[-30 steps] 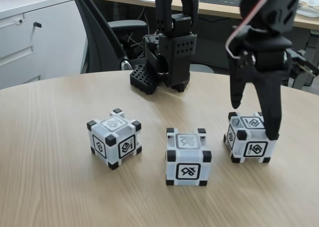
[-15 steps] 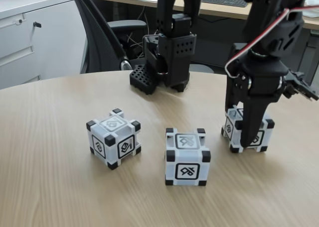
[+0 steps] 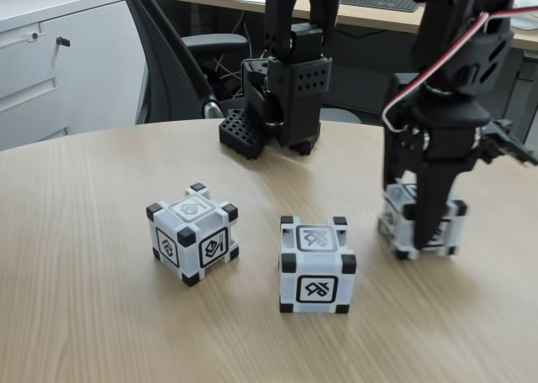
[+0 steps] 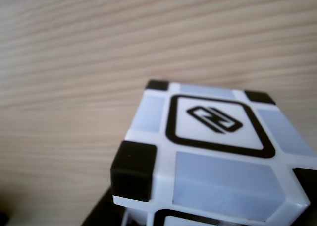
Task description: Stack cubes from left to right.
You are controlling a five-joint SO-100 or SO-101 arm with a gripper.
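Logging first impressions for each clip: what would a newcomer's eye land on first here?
In the fixed view, the black gripper with its jaws down around the right-hand cube on the wooden table. Next, the other two cubes standing apart: middle cube and left cube.

Over the last second the gripper [image 3: 418, 236] has come down from above the right cube [image 3: 420, 225] in the fixed view, and its jaws, spread before, now straddle that cube. The right cube has shifted a little from where it stood and looks slightly blurred.
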